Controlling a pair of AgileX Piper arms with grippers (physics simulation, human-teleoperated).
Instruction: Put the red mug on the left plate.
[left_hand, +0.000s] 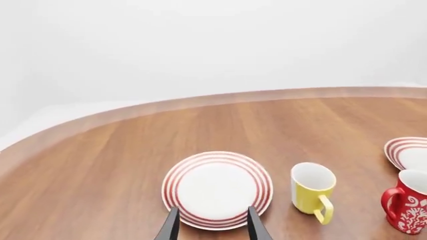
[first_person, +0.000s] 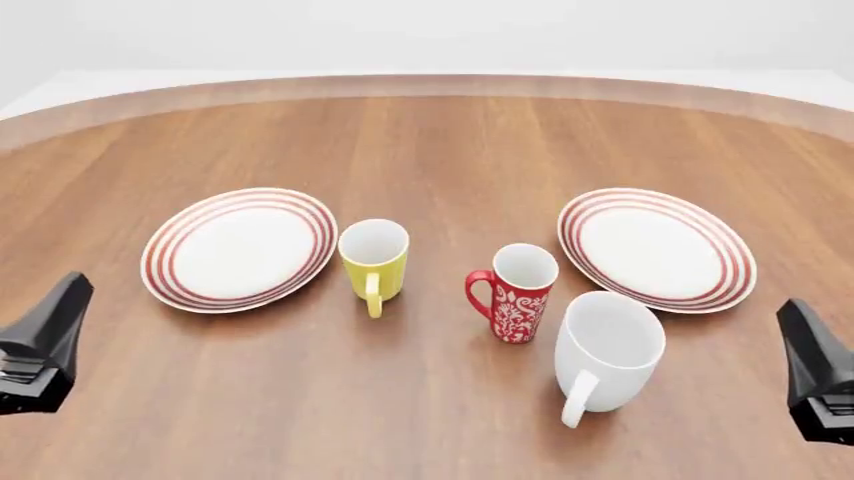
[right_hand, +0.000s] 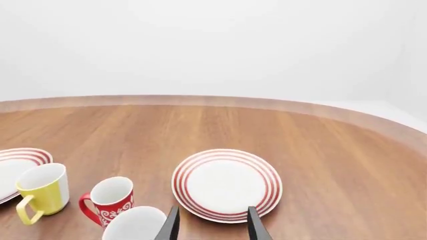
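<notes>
The red mug (first_person: 514, 291) with a white floral pattern stands upright near the table's middle, handle to the left. It also shows in the left wrist view (left_hand: 408, 202) and the right wrist view (right_hand: 109, 200). The left plate (first_person: 240, 248), white with red rings, lies empty at the left, beside the yellow mug; it also shows in the left wrist view (left_hand: 217, 187). My left gripper (left_hand: 212, 227) is open and empty, low at the front left (first_person: 40, 345), with the left plate ahead of its fingers. My right gripper (right_hand: 212, 225) is open and empty at the front right (first_person: 817, 370).
A plain yellow mug (first_person: 374, 256) stands between the left plate and the red mug. A larger white mug (first_person: 609, 350) stands just right of and nearer than the red mug. An identical second plate (first_person: 657, 248) lies at the right. The round wooden table's far edge (first_person: 427, 84) curves behind.
</notes>
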